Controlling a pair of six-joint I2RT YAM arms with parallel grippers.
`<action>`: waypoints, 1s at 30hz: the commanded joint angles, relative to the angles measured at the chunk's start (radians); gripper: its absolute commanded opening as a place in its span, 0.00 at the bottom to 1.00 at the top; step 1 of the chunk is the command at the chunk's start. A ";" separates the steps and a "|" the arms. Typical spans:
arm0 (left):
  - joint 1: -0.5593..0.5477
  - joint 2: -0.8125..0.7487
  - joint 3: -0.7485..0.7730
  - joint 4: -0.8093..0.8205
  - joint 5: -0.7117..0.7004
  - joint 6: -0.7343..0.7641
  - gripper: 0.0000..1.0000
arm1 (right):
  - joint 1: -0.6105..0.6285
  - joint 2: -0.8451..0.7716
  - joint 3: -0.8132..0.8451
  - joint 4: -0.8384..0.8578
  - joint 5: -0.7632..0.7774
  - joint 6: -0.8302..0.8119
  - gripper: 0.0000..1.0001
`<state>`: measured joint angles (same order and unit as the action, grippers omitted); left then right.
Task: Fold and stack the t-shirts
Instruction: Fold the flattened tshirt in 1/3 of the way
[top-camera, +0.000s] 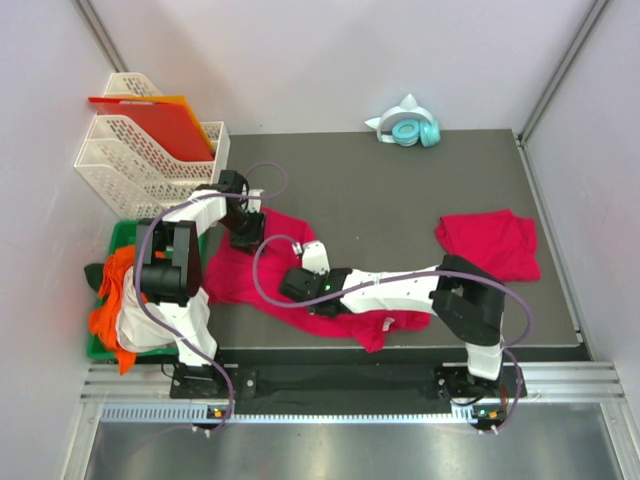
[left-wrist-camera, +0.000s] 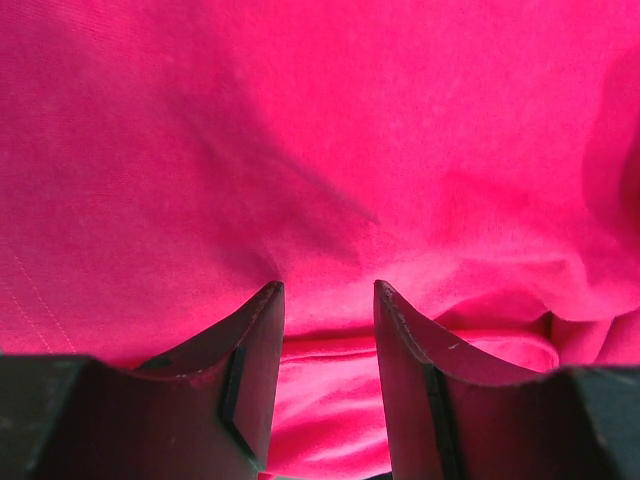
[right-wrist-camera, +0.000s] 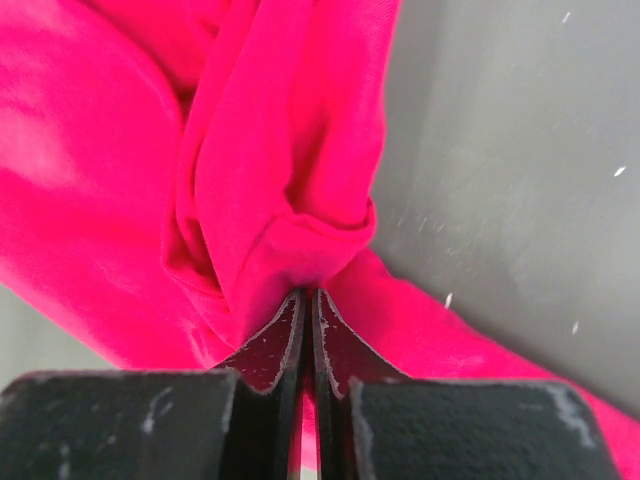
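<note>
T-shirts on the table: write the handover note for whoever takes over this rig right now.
Left claw: jaws apart, tips down on the middle t-shirt, no clear grip.
Right claw: shut on a fold of the same shirt.
Middle t-shirt: crumpled, spread out at the near edge of the table between both arms.
Other t-shirt: folded flat on the right of the table, apart from both claws.
Done: other t-shirt folded, nothing stacked.
Left: fold the middle t-shirt, stack it with the other t-shirt.
</note>
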<state>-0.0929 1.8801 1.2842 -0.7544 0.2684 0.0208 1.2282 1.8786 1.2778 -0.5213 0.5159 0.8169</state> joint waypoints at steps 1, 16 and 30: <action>0.002 -0.019 0.003 0.004 0.009 -0.007 0.46 | 0.056 0.048 0.031 -0.058 0.047 0.057 0.00; 0.002 -0.021 0.193 -0.085 0.055 -0.007 0.46 | 0.088 0.122 -0.032 -0.059 0.019 0.082 0.00; 0.002 0.053 0.284 -0.132 0.084 0.001 0.46 | 0.093 0.097 -0.075 -0.074 0.059 0.137 0.08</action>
<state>-0.0929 1.9133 1.5951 -0.8577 0.3256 0.0204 1.3064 1.9343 1.2564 -0.5003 0.6456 0.8989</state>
